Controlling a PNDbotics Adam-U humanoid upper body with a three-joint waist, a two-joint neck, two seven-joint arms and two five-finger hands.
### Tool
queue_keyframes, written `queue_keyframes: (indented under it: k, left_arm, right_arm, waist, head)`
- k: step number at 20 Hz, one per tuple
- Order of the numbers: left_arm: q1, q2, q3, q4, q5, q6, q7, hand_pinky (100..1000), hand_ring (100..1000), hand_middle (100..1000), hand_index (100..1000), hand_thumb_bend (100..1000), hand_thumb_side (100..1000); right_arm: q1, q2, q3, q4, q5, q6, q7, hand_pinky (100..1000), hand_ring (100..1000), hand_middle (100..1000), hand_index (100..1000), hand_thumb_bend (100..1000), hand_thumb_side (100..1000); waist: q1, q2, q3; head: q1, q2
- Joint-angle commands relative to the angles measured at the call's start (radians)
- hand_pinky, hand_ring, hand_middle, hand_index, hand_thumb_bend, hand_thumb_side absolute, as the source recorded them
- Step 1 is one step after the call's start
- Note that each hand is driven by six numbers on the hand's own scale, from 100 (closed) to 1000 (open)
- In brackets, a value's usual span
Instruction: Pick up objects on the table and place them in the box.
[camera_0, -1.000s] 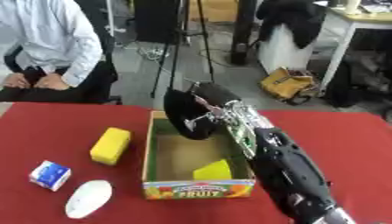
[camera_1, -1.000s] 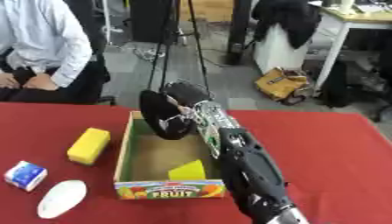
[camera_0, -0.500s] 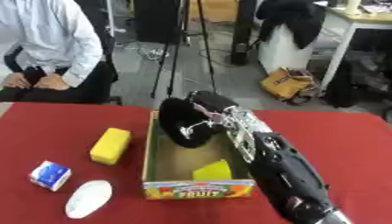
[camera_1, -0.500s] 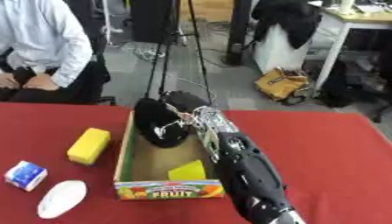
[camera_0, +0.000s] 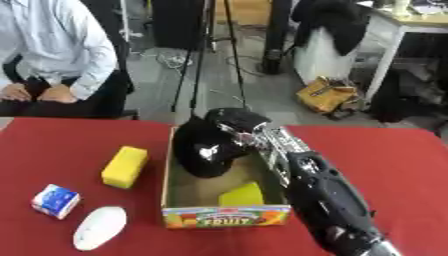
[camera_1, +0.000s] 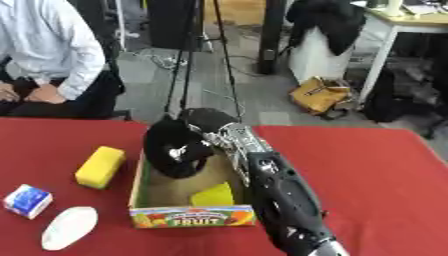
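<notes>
Red table (camera_0: 402, 155) in an office room, with floor clutter and desks beyond its far edge. Carries a cardboard fruit box (camera_0: 226, 218), open at the top and printed along its front wall, directly beneath the right hand (camera_0: 254, 137).

Reaches in from the lower right, forearm slanting over the box's right wall. Appears clenched on a black rounded object (camera_0: 203, 150), glossy and bulging out to the hand's left, with silver fingers curled against its right side. Hangs over the rear half of the box, its lower part dipping below the rim line. Cannot tell whether it touches the box floor. Probably held this way so it clears the walls and goes down into the open space at the back.

Shows a yellow wedge (camera_0: 241, 194) already inside, below the hand and toward the front wall. Likely explains the aim at the rear, where the cardboard floor is bare.

Leaves three things on the cloth, all well to the hand's left and outside the box:
- a yellow sponge block (camera_0: 125, 166), nearest the box's left wall
- a blue-and-white carton (camera_0: 56, 201), farther out and nearer the front edge
- a white oval thing (camera_0: 99, 227), in front of the carton

Looks like the placing step, with release not yet done. Calls for letting go only once the black object sits low enough not to catch on the rim. Shows no left hand in either view.
</notes>
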Motion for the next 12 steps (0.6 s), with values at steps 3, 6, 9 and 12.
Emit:
queue_keyframes:
  k: [3,6,9,12]
  left_arm:
    - [-0.01,0.016,0.007,-0.014,-0.004,0.0,0.005,928,891,824,789,100,856]
    - [-0.008,0.017,0.008,-0.014,-0.005,0.0,0.005,928,891,824,789,100,856]
    - [-0.008,0.017,0.008,-0.014,-0.005,0.001,0.005,928,891,824,789,100,856]
    - [-0.008,0.017,0.008,-0.014,-0.005,0.001,0.005,927,891,823,789,100,856]
  right_arm:
    - [-0.031,-0.021,-0.004,-0.002,0.039,0.002,0.023,951,945,876,837,266,802]
    - [-0.033,-0.025,-0.006,-0.002,0.048,0.008,0.025,978,964,891,845,272,824]
    - [-0.035,-0.028,-0.007,-0.003,0.061,0.019,0.02,990,971,896,852,267,839]
    - [-0.035,-0.03,-0.009,-0.006,0.066,0.025,0.01,987,969,892,849,256,838]
  waist:
    - [0.006,-0.022,-0.002]
    - [0.005,-0.024,-0.003]
    - [0.005,-0.026,-0.004]
    - [0.006,-0.026,-0.007]
  head:
    - [0.0,-0.002]
    - [0.002,0.0]
    - [0.003,-0.001]
    - [0.005,-0.002]
